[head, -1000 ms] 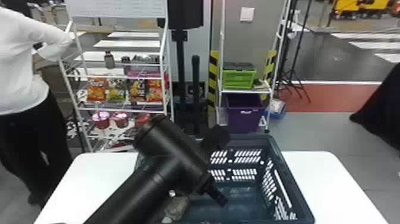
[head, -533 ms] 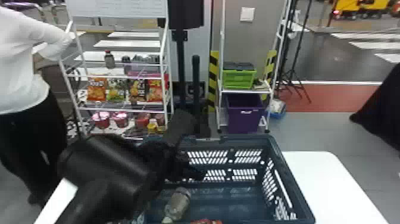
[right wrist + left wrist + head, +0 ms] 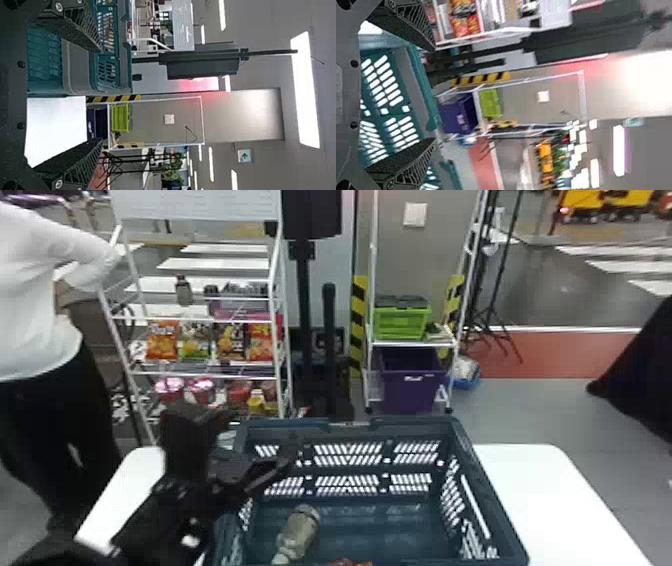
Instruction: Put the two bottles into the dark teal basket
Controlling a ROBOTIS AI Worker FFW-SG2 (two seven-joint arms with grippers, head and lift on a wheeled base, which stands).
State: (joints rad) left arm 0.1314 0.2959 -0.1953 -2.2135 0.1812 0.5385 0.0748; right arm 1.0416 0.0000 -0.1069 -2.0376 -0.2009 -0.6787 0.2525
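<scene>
The dark teal basket (image 3: pixel 410 423) stands on the white table. One pale bottle (image 3: pixel 302 530) lies inside it, toward the left, neck toward the robot. Above the basket's back-left corner is my left gripper (image 3: pixel 296 451), fingers apart and empty. In its wrist view the left gripper (image 3: pixel 433 94) spans part of the basket (image 3: pixel 425 89). The right gripper (image 3: pixel 100 96) is open in its wrist view, holding nothing, beside the basket (image 3: pixel 77 65).
Something red (image 3: pixel 350 563) peeks up at the basket's near edge. White table surface (image 3: pixel 540 490) extends right of the basket. Behind the table stand a snack rack (image 3: pixel 287 355), with a small bottle (image 3: pixel 184 291) on its shelf, and another rack with a purple bin (image 3: pixel 412 385).
My left arm has swung from over the basket toward its left side, uncovering the bottle and much of the basket's interior. The bottle inside stays in nearly the same place.
</scene>
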